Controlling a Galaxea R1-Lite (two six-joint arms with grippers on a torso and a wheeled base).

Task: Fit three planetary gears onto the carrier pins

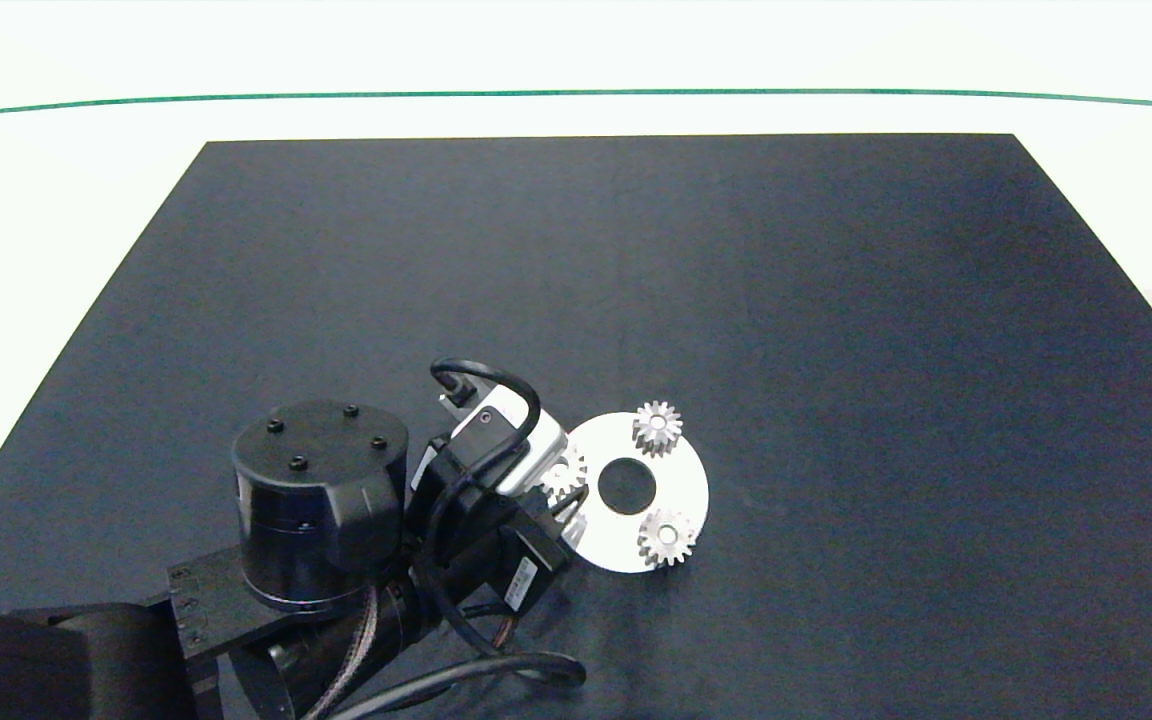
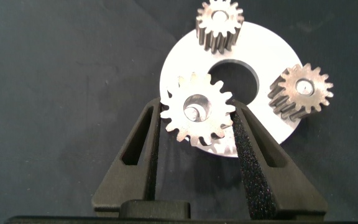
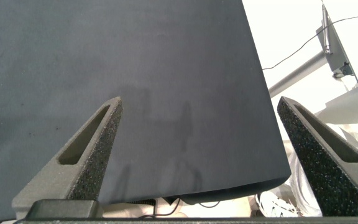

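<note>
- Seen from the head view, two gears (image 1: 657, 427) (image 1: 667, 537) are seated on the disc (image 1: 686, 480); the third is kept beneath the left arm.
- In the left wrist view, the third gear (image 2: 197, 116) is pinched by the left gripper (image 2: 197, 124) over its pin (image 2: 193, 114); it should be lowered level, hole centred.
- In the right wrist view, the right gripper (image 3: 197, 155) is spread wide and held idle over the surface (image 3: 135, 74).

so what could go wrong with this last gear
The left gripper holds the third gear with its bore over a pin, but the pin looks off-centre in the hole, so the gear may sit tilted or jam. Opening the jaws could nudge it off. Pushing sideways might shift the white disc and the two seated gears. The right gripper is parked open, away from the work.
</note>
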